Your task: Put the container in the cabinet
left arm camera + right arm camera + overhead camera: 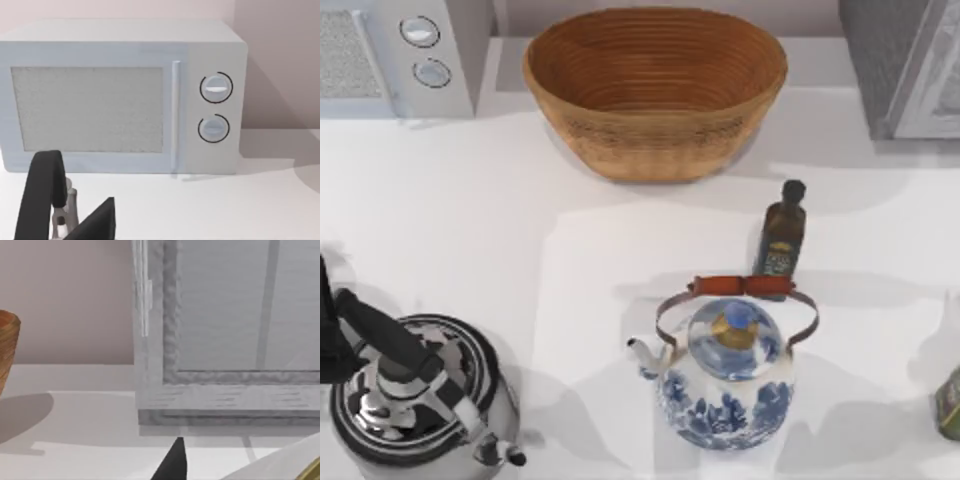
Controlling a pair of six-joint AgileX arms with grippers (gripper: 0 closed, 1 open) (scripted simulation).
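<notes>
The container (282,464) shows as a white curved side with a pale gold rim, close beside the black tip of my right gripper (172,465). Whether the two touch cannot be told. An olive-gold sliver (950,402) at the table's right edge may be the same can. The grey cabinet (905,65) stands at the back right; its framed front (225,375) rises just ahead of the right gripper. My left arm (328,320) sits at the left edge by the steel kettle, and a black tip of the left gripper (99,222) is visible.
A woven basket (655,95) stands at the back centre and a microwave (400,55) at the back left. A dark olive-oil bottle (782,232) stands behind a blue-and-white teapot (728,378). A steel kettle (415,395) with a black handle (42,197) sits front left.
</notes>
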